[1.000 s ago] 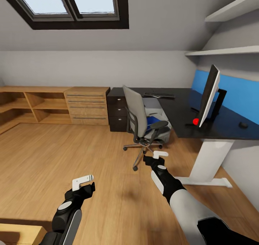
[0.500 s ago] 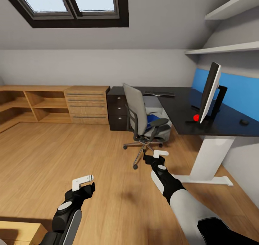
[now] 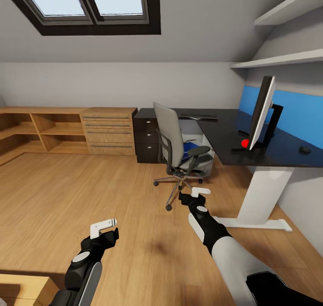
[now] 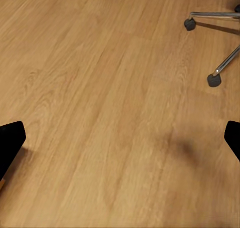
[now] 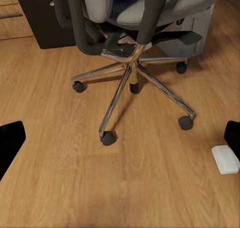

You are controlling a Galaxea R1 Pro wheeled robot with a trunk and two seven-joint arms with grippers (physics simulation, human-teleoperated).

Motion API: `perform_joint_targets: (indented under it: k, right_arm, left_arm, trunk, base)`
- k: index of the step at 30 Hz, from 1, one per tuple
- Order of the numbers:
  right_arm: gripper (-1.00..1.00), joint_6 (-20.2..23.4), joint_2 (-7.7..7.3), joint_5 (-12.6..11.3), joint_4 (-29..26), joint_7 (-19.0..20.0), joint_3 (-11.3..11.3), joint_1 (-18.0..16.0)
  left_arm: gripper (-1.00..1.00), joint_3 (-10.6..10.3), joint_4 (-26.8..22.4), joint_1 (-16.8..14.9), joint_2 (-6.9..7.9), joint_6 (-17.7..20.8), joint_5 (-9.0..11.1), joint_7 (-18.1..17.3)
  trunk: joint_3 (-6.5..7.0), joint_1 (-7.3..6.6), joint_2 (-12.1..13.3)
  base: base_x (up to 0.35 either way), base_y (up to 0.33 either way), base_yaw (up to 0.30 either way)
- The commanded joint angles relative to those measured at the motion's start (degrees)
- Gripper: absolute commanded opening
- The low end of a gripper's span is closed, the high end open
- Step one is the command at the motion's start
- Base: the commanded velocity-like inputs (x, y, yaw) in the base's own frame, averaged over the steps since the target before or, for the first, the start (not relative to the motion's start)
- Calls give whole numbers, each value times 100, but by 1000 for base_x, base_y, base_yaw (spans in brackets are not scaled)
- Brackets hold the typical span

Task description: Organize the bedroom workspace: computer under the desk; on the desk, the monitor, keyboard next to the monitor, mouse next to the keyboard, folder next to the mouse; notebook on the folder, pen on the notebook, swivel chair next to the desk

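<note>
The grey swivel chair [image 3: 172, 140] stands on the plank floor in front of the black desk [image 3: 229, 140], its chrome base [image 5: 131, 67] close ahead of my right gripper [image 3: 193, 194]. A blue folder [image 3: 190, 147] lies on its seat. On the desk are the black monitor [image 3: 261, 113], the keyboard [image 3: 198, 116] at the far end and the small mouse [image 3: 305, 150]. The grey computer [image 3: 205, 155] sits under the desk behind the chair. Both my right gripper and my left gripper [image 3: 106, 229] hang open and empty over the floor. The notebook and pen are out of view.
A wooden chest of drawers [image 3: 109, 131] and low open shelves [image 3: 40, 131] line the far wall. The desk's white leg [image 3: 262, 194] has a foot [image 5: 225, 159] reaching out on the floor near my right gripper. Wall shelves [image 3: 278, 61] hang above the desk.
The whole view has shifted slightly, so the camera has moved a little. Both arms hold the same pose, and the chair and desk items stay put.
</note>
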Motion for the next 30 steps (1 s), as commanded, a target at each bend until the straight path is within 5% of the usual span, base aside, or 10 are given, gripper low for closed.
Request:
perform_joint_targets:
  k: [1,12,30]
  right_arm:
    - [100,-2,0,-59,-3,-40,28,-4]
    - [100,-15,0,-58,0,-40,25,-4]
    - [100,-120,0,-58,12,-32,25,-4]
  left_arm:
    - [100,-8,-7,-3,0,14,60,54]
    - [100,-10,-7,-3,-3,22,63,54]
    - [100,-6,-7,-3,-3,19,60,54]
  trunk:
    - [-15,22,-44]
    - [-115,263,-485]
    - [-324,659,-1207]
  base:
    - [0,0,0]
    - [0,0,-32]
    - [0,0,-180]
